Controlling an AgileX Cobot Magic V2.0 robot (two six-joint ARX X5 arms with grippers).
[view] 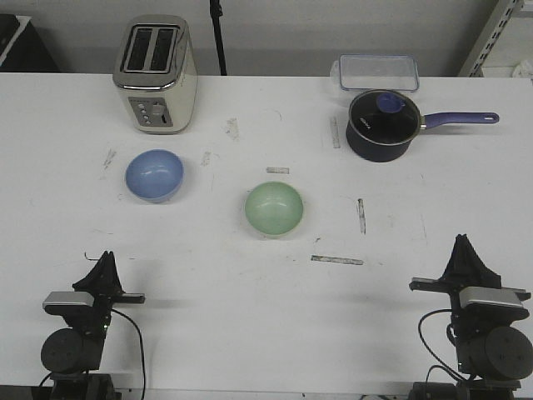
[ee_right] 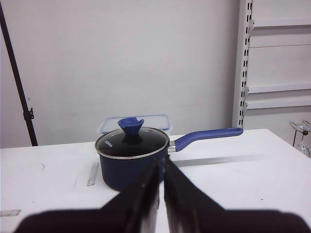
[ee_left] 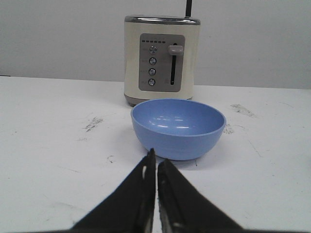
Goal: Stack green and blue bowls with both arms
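Observation:
The pale blue bowl (view: 154,175) sits upright on the white table at left centre, in front of the toaster. The pale green bowl (view: 274,209) sits upright near the middle, apart from it. My left gripper (view: 104,260) is shut and empty near the front left edge; in the left wrist view (ee_left: 156,158) its tips lie just short of the blue bowl (ee_left: 178,127). My right gripper (view: 460,243) is shut and empty at the front right; in the right wrist view (ee_right: 161,162) it faces the saucepan. The green bowl shows in neither wrist view.
A cream toaster (view: 156,75) stands at the back left, also in the left wrist view (ee_left: 162,59). A dark saucepan with a purple handle (view: 383,124) and a clear lidded box (view: 377,72) stand at the back right. Tape marks dot the table.

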